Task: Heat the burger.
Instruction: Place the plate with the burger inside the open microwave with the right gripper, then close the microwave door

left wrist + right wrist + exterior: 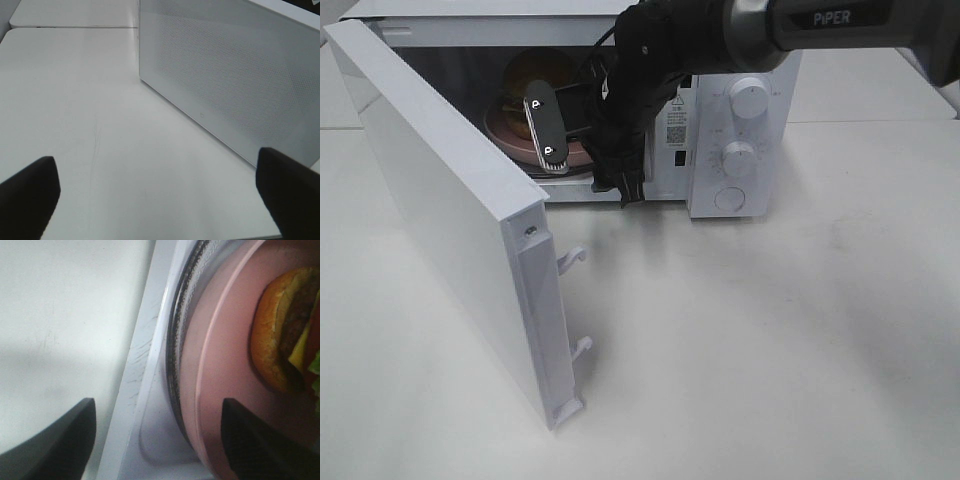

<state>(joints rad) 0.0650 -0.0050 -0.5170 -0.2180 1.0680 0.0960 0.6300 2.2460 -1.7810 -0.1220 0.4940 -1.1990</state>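
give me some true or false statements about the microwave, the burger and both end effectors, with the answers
1. The microwave door is open. True.
2. The burger sits on the table in front of the microwave. False: it is inside the microwave, on a pink plate.
3. The left end effector holds the plate. False: it is open and empty, over the table beside the microwave.
4. The right end effector is at the microwave's opening, jaws apart. True.
5. The microwave's front panel has two round knobs. True.
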